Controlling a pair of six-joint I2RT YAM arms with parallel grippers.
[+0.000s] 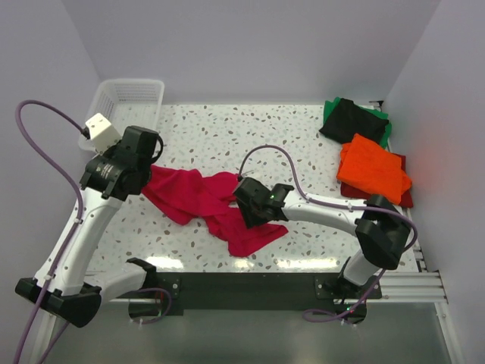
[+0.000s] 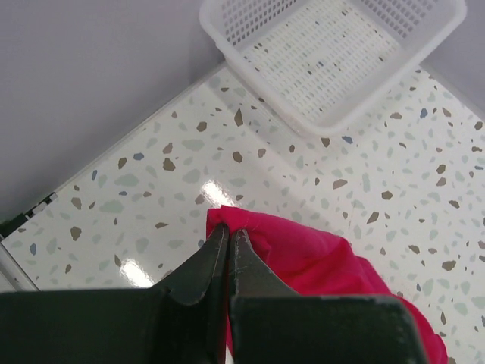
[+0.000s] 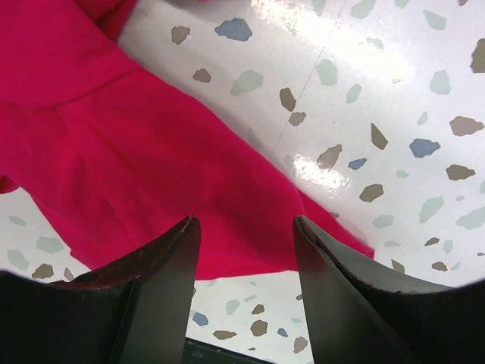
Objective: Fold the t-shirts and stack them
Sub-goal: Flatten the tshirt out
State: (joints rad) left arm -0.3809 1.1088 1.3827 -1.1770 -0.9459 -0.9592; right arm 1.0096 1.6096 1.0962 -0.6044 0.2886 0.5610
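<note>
Top view from above: a white speckled bench point(image 1: 227, 136) walled in pale grey, with two robot arms based at its near edge. A crimson-pink t-shirt point(image 1: 201, 201) lies crumpled and partly stretched across the near middle of the bench, running from the left arm's wrist to the right arm's wrist. The left fingers point(image 1: 149, 165) meet the shirt's left end, though the wrist body hides their tips here. The right fingers point(image 1: 252, 218) sit over the shirt's right part. At the far left corner stands a white mesh basket point(image 1: 129, 102). At the far right a black t-shirt point(image 1: 345, 121) lies folded on a green t-shirt point(image 1: 386, 129). Just nearer, an orange t-shirt point(image 1: 371, 171) lies folded on a dark red t-shirt point(image 1: 407, 199), of which only an edge shows.

Left wrist view: the left fingers point(image 2: 216, 262) are pressed together and pinch a small fold at the edge of the crimson-pink t-shirt point(image 2: 318, 258). The rest of the cloth trails off to the right. The basket point(image 2: 333, 53) stands on the bench beyond, well apart from the shirt.

Right wrist view: the right fingers point(image 3: 163, 280) stand wide apart and hold nothing. They point down at the crimson-pink t-shirt point(image 3: 151, 167), which lies flat on the bench with its lower edge between them. Whether the tips touch the cloth cannot be told
</note>
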